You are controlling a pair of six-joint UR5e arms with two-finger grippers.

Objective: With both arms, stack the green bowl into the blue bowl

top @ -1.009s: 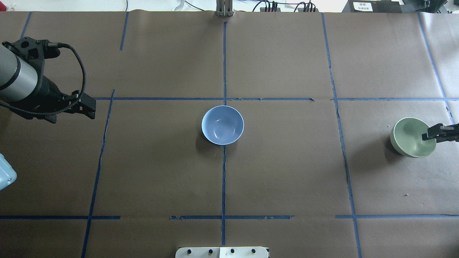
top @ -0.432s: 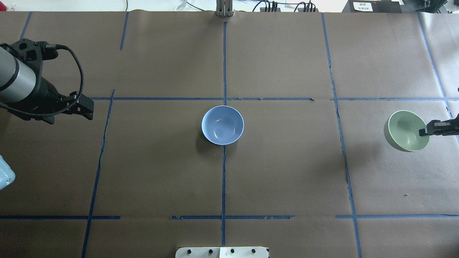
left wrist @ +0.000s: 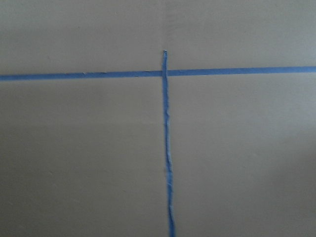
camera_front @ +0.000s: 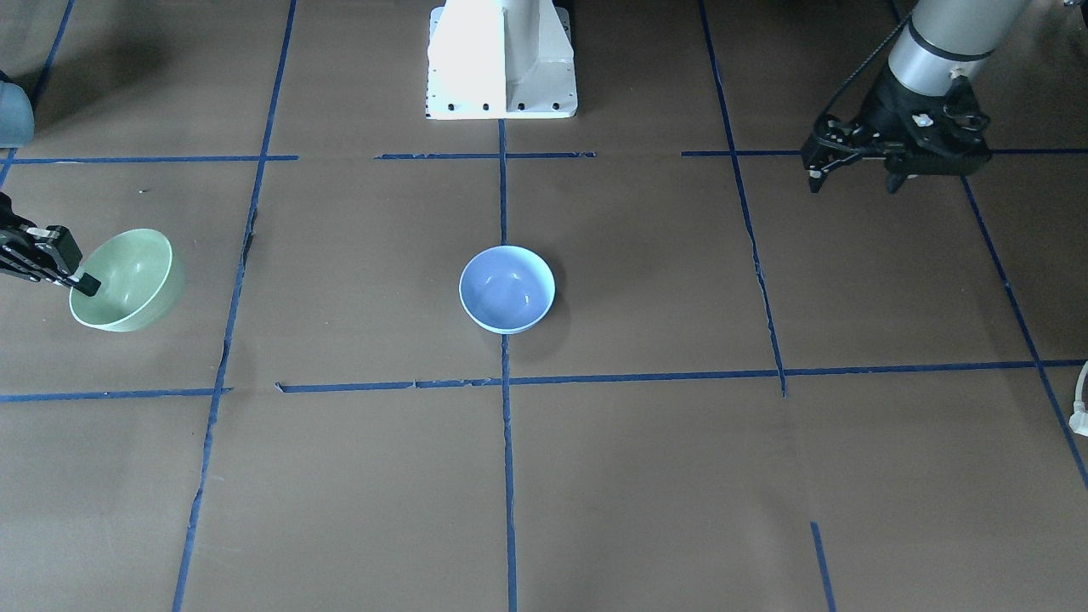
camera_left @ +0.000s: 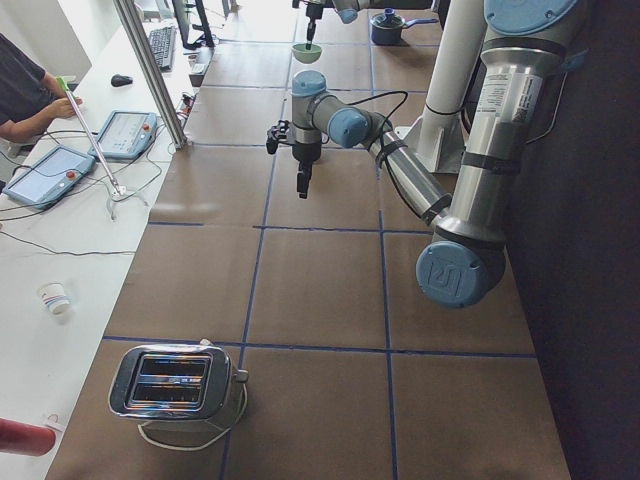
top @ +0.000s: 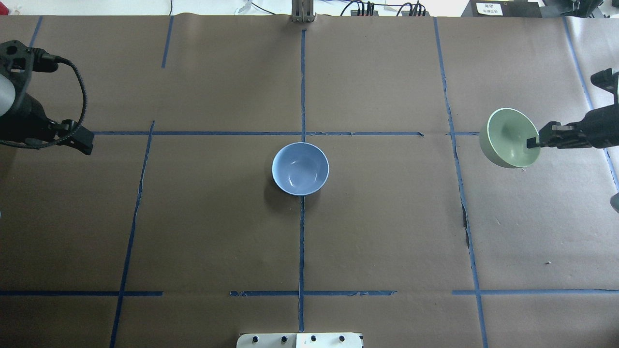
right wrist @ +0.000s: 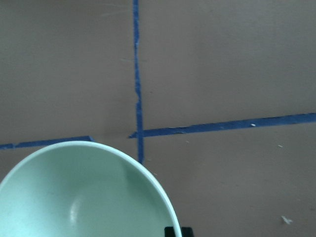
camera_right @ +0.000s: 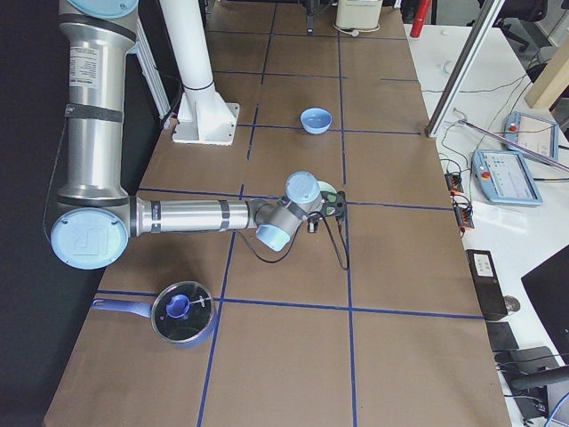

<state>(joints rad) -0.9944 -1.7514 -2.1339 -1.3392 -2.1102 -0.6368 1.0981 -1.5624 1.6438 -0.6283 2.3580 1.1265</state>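
Observation:
The pale green bowl (top: 508,135) hangs tilted above the table's right side, off the paper. My right gripper (top: 532,142) is shut on its rim, one finger inside the bowl. It also shows in the front view (camera_front: 127,279) with the right gripper (camera_front: 83,285), and in the right wrist view (right wrist: 84,192). The blue bowl (top: 300,168) stands upright and empty at the table's middle (camera_front: 507,289). My left gripper (top: 83,141) hovers open and empty at the far left (camera_front: 852,180), well away from both bowls.
The white pedestal base (camera_front: 501,59) stands at the robot's side of the table. A toaster (camera_left: 175,385) sits at the left end. A lidded saucepan (camera_right: 182,313) sits at the right end. Blue tape lines (top: 302,87) cross the brown paper.
My right gripper has lifted the green bowl off the table and carried it leftward and farther from the robot. My left arm has drawn back toward the left edge.

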